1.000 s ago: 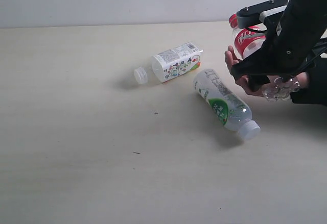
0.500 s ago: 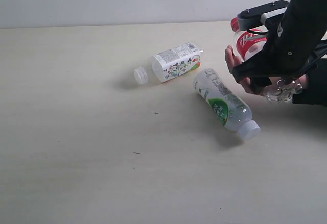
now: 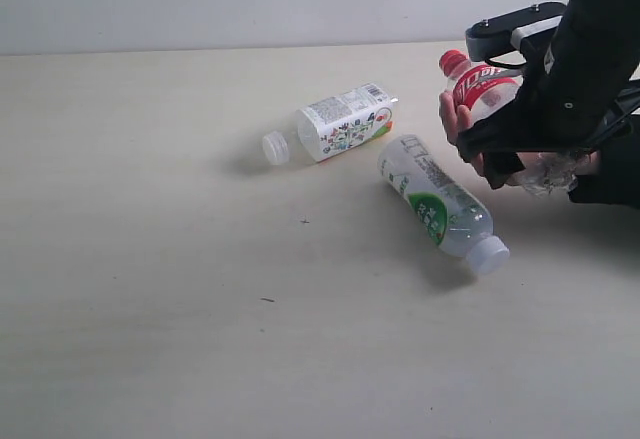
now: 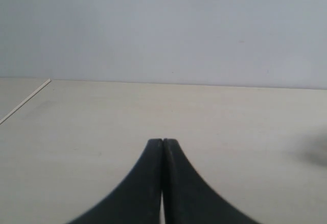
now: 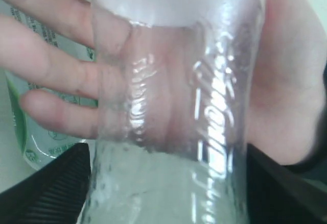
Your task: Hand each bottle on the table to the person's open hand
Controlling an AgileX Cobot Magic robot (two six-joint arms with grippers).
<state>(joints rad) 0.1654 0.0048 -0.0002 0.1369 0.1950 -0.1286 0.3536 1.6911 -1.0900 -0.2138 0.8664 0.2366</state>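
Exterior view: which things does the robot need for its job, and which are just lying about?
For the job:
red-capped clear plastic bottle with red label, against the person's open bare hand
white-capped clear plastic bottle with green label
white-capped squarish bottle with white printed label
pale beige wood-grain table

Just lying about:
tiny dark specks on the table

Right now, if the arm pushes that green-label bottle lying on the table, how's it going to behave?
The green-label bottle lies on its side on the table and its body looks round, so it would probably roll. It looks clear and mostly empty, so likely light and quick to skid. Its thin-looking plastic may dent under tight jaws.
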